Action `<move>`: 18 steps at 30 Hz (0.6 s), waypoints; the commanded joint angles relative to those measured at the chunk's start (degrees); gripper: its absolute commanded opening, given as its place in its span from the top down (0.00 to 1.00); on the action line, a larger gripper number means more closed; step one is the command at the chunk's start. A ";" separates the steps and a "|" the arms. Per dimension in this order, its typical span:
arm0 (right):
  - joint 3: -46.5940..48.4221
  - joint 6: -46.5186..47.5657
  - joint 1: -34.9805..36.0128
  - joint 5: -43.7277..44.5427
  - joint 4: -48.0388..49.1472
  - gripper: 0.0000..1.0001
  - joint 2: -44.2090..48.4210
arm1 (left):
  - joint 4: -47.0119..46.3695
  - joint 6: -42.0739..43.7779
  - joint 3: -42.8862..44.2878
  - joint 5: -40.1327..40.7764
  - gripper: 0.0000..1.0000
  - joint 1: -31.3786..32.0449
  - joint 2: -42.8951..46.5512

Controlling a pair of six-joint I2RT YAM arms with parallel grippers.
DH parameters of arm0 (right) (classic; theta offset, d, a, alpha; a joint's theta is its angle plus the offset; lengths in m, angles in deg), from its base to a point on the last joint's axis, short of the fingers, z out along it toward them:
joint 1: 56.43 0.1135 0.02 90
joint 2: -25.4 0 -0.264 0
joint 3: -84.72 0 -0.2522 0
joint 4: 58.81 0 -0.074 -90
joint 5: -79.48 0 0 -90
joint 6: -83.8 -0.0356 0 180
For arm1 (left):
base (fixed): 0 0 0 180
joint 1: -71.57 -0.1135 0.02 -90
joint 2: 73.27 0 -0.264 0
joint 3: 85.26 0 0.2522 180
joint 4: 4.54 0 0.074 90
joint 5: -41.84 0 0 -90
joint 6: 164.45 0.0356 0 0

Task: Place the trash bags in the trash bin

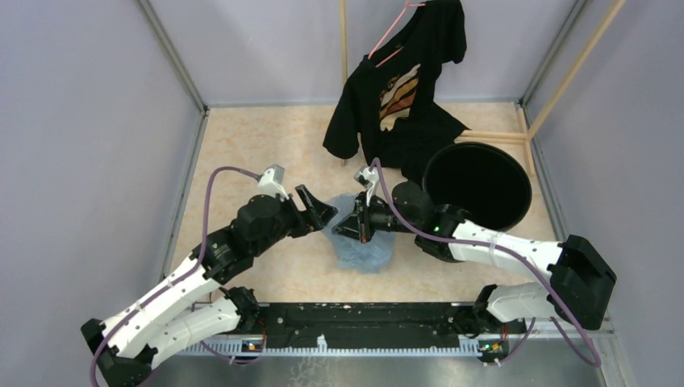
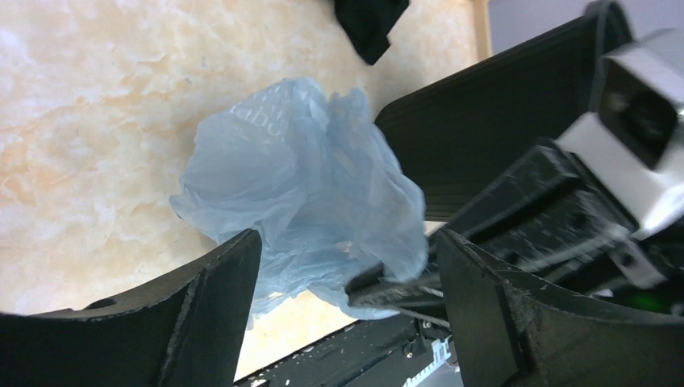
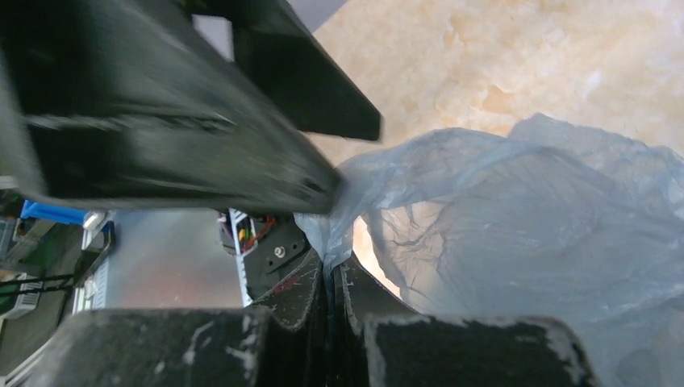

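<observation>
Crumpled pale blue trash bag [image 1: 367,246] at centre frame, lower left of the round black trash bin [image 1: 477,146]. My right gripper [image 1: 360,224] pinches its edge tight. My left gripper [image 1: 320,215] gapes wide beside it. Black T-shirt [image 1: 403,97] hangs upper centre.

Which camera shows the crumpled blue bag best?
Left wrist: nearly the whole blue bag shows, lettering included. The top view shows it small and partly hidden; the right wrist sees only a cropped part the right hand pinches.

- Left arm [image 1: 161,300]: white shells, black joints, purple cable [image 1: 211,197].
- Right arm [image 1: 500,251]: same colours, small green light [image 1: 436,229].
- Right claw [image 3: 329,274]: black, scuffed pale.
</observation>
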 commanded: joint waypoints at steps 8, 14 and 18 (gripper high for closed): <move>-1.24 0.65 1.51 -2.74 8.40 1.00 -0.52 | -3.82 -5.18 0.63 -2.24 0.17 0.02 -4.60; -0.29 2.83 3.59 -1.10 6.18 1.00 -0.32 | -5.05 -5.47 -0.61 -0.72 0.15 -0.02 -2.97; -0.23 3.24 4.76 0.00 5.60 1.00 -0.60 | -5.77 -5.56 -0.78 -2.06 0.19 0.00 -3.41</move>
